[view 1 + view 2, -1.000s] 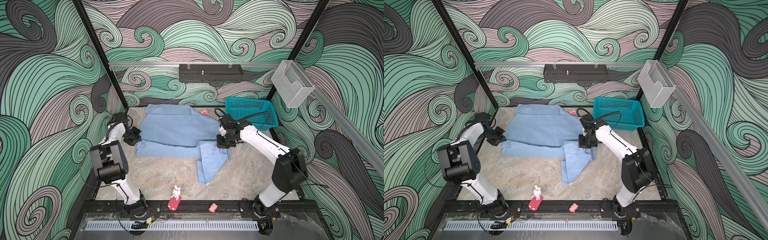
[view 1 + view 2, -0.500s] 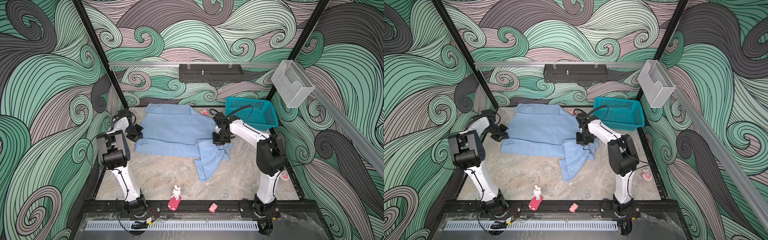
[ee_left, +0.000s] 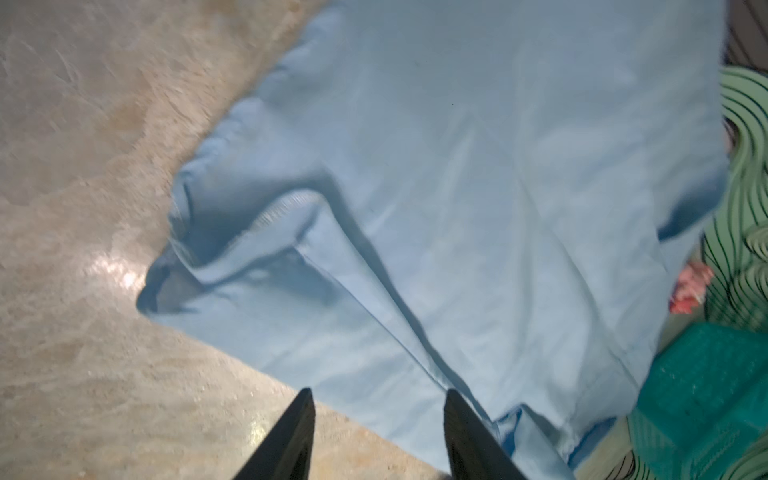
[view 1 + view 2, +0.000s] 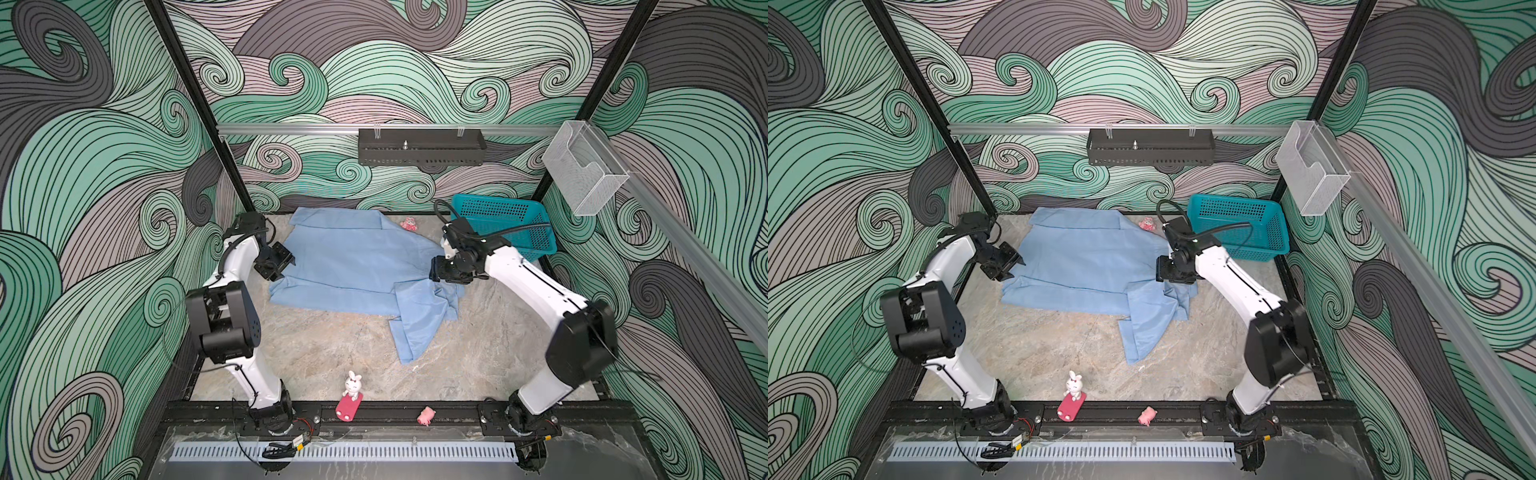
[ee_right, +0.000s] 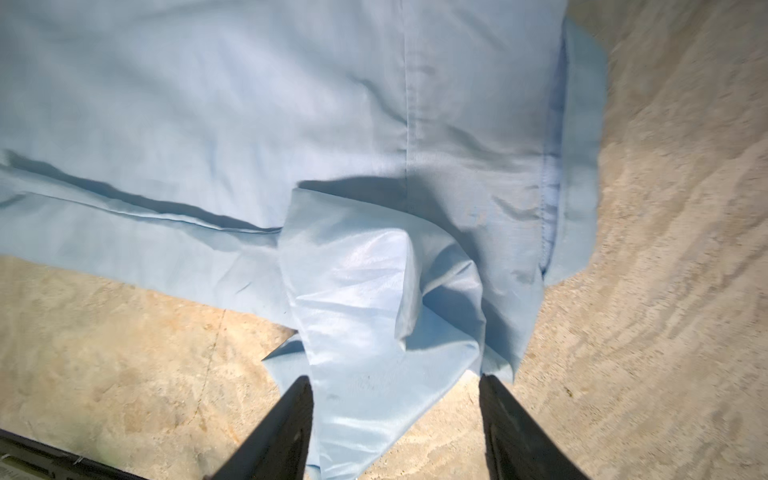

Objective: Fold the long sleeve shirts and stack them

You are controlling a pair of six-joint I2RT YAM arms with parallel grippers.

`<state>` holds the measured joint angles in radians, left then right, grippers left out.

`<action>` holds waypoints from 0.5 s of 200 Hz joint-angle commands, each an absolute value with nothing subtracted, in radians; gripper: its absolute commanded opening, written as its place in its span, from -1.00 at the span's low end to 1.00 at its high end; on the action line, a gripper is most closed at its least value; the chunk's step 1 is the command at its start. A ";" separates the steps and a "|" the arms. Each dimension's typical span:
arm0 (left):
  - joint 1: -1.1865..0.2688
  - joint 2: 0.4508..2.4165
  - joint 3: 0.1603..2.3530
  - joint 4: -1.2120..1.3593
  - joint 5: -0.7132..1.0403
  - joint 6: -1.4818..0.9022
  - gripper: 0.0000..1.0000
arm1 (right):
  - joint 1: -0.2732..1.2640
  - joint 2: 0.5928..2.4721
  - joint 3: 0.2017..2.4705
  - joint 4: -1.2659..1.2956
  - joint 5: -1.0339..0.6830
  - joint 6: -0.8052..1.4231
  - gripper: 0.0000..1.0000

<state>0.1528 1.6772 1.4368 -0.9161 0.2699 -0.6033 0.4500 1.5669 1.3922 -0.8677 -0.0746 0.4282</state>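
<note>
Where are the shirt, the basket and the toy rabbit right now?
shirt (image 4: 353,262): in a top view, on the middle of its flat folded body.
basket (image 4: 536,245): in a top view, on its near side wall.
rabbit (image 4: 352,384): in a top view, on its white front.

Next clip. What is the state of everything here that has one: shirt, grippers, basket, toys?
Shirt: lying on the table, partly folded, one end trailing forward, not gripped.
Left gripper: open, at the shirt's left edge.
Right gripper: open, over the shirt's bunched right edge.
Basket: upright, looks empty.
Bunny: standing upright.
Pig: lying on the front rail.
</note>
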 commanded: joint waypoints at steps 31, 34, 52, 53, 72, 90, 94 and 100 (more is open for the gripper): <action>-0.281 1.381 1.132 -0.765 0.379 -0.518 0.13 | 0.406 1.332 1.186 -0.873 -0.001 0.468 0.33; -0.311 1.371 1.112 -0.742 0.376 -0.531 0.15 | 0.403 1.321 1.177 -0.873 0.001 0.467 0.33; -0.483 1.353 1.051 -0.636 0.332 -0.568 0.31 | 0.375 1.258 1.128 -0.873 0.005 0.467 0.33; -0.491 1.354 1.051 -0.633 0.329 -0.569 0.31 | 0.373 1.255 1.125 -0.873 0.006 0.468 0.32; -0.658 1.415 1.088 -0.612 0.263 -0.584 0.34 | 0.348 1.208 1.087 -0.874 0.010 0.472 0.32; -0.780 1.546 1.153 -0.622 0.241 -0.583 0.35 | 0.333 1.170 1.057 -0.873 0.002 0.478 0.32; -0.805 1.570 1.168 -0.625 0.228 -0.580 0.34 | 0.331 1.163 1.051 -0.874 0.003 0.480 0.32; -0.840 1.606 1.191 -0.634 0.207 -0.573 0.35 | 0.328 1.151 1.043 -0.875 0.003 0.481 0.31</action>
